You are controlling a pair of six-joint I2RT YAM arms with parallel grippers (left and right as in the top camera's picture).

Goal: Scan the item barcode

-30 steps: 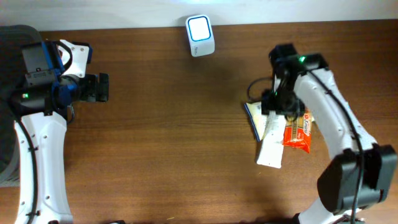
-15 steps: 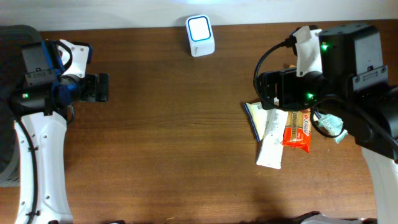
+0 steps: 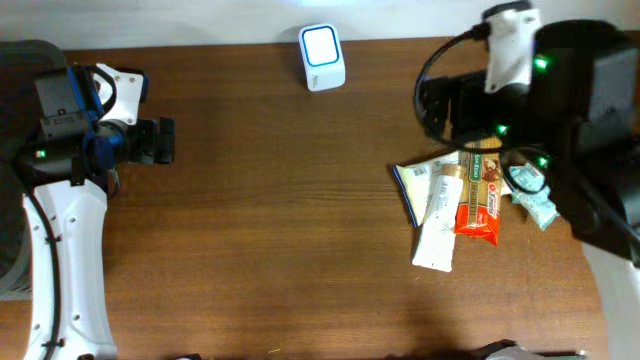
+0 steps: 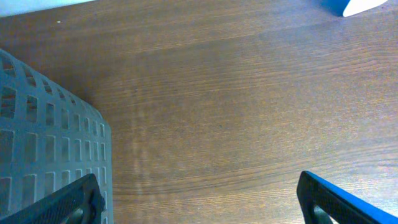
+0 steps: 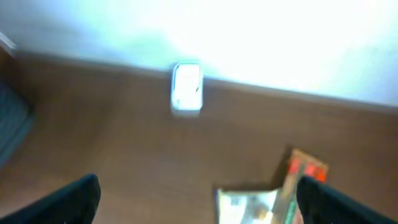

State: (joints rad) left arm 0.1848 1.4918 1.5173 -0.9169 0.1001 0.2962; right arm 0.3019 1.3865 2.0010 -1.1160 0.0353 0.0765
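Note:
The white barcode scanner [image 3: 322, 57] stands at the table's back edge, its lit face up; the blurred right wrist view shows the scanner [image 5: 186, 87] far below. Several packaged items lie heaped at the right: a white tube [image 3: 437, 228], an orange packet [image 3: 479, 212] and a blue-edged pouch [image 3: 413, 186]. My right gripper [image 3: 441, 103] hangs high above the pile's back side, open and empty [image 5: 199, 205]. The pouch [image 5: 247, 206] shows between its fingertips. My left gripper [image 3: 163, 140] is at the far left, open over bare wood [image 4: 199, 205].
A grey perforated basket [image 4: 43, 137] sits just left of the left gripper. A small teal packet [image 3: 537, 208] lies at the pile's right side, partly under the right arm. Bare brown tabletop [image 3: 280, 220] spans the space between the two arms.
The right gripper opened at the pile, then rose and drew back toward the far edge with nothing in it. The left arm has not moved.

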